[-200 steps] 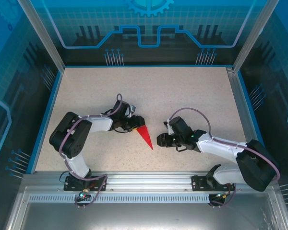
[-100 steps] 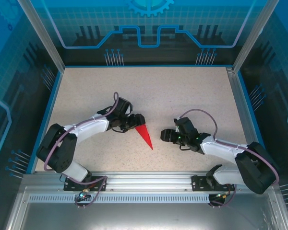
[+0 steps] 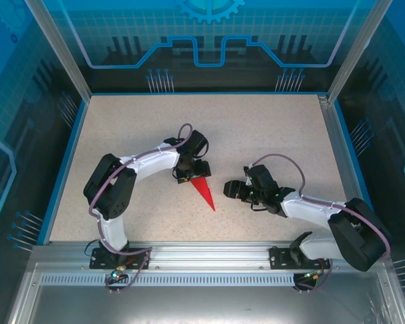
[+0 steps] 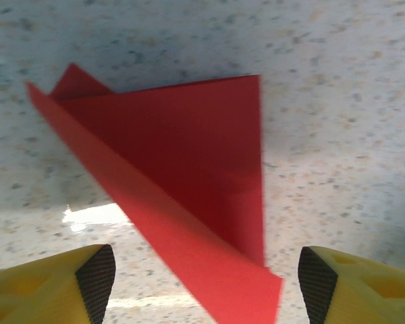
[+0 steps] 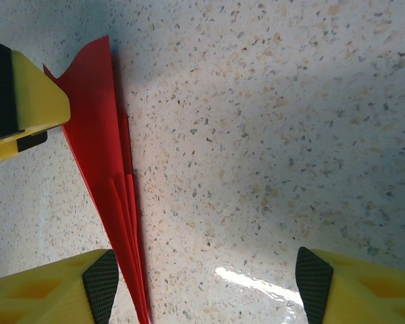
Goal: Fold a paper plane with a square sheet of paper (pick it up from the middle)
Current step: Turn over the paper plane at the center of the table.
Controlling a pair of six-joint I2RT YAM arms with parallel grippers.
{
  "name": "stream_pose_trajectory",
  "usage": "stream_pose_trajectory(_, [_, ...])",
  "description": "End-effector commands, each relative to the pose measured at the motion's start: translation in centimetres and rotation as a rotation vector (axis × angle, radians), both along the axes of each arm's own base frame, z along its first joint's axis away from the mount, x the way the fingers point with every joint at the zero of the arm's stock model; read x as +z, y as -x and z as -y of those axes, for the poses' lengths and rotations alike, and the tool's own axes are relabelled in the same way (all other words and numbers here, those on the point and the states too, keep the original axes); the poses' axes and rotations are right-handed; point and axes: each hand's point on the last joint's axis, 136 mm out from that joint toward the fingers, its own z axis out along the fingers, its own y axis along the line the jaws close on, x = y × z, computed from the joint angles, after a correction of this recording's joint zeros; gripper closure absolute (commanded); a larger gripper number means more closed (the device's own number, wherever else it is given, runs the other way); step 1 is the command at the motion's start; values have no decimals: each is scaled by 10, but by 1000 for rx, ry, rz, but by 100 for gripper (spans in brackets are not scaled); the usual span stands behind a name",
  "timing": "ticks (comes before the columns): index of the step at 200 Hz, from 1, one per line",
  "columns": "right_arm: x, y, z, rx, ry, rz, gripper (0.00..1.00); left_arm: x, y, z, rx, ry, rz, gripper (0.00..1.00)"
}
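The red paper plane (image 3: 204, 192), the square sheet folded into a slim pointed dart, lies flat on the speckled table with its tip toward the near edge. My left gripper (image 3: 190, 177) hovers at its wide far end. In the left wrist view that gripper (image 4: 206, 283) is open, and the folded paper (image 4: 189, 169) lies below and between the two fingers, untouched. To the right of the plane, my right gripper (image 3: 229, 189) is open too. In the right wrist view this gripper (image 5: 208, 283) has bare table between its pads, and the plane (image 5: 98, 135) runs along its left finger (image 5: 100, 283).
The speckled tabletop (image 3: 270, 135) has free room behind and to both sides. Blue walls with metal posts (image 3: 57, 47) enclose it, and an aluminium rail (image 3: 202, 253) runs along the near edge. The left gripper's yellow finger (image 5: 27, 101) shows in the right wrist view.
The left arm has swung round, turning its gripper over the plane's wide end. Both grippers have opened wider. The right gripper has edged away from me. The plane has not moved.
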Motion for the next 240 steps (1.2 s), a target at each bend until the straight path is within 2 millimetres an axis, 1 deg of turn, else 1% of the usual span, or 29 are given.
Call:
stream_pose_trajectory(1, [-4,0,0,2,-4,-22,27,2,8,-16,15,-95,-38,24])
stream_pose_trajectory(27, [-7,0,-6,22,-9,-35,26,0,7,-15,11,-100,-51,22])
stream_pose_trajectory(50, [-7,1,-13,48,-15,-45,26,2,5,1,-16,-24,-45,21])
stream_pose_trajectory(58, [-7,1,-16,58,-16,-43,27,4,4,3,-23,-10,-41,21])
stream_pose_trajectory(85, [-4,0,-28,91,-23,-41,27,3,5,-6,-14,-54,-42,22])
stream_pose_trajectory(118, [-5,1,-38,120,-10,-45,28,4,8,-7,-11,-39,-27,26])
stream_pose_trajectory(137, [-8,1,-40,121,-2,-54,29,7,9,-8,-13,-33,-19,27])
stream_pose_trajectory(153, [-10,2,-42,122,-3,-58,29,6,10,-9,-15,-35,-19,29])
stream_pose_trajectory(185, [-8,2,-47,132,-2,-52,29,5,12,-11,-12,-38,-17,34])
stream_pose_trajectory(211, [-8,3,-48,141,9,-51,30,7,15,-13,-11,-20,0,35])
stream_pose_trajectory(240, [-7,2,-51,152,7,-53,31,7,18,-18,-10,-23,6,42])
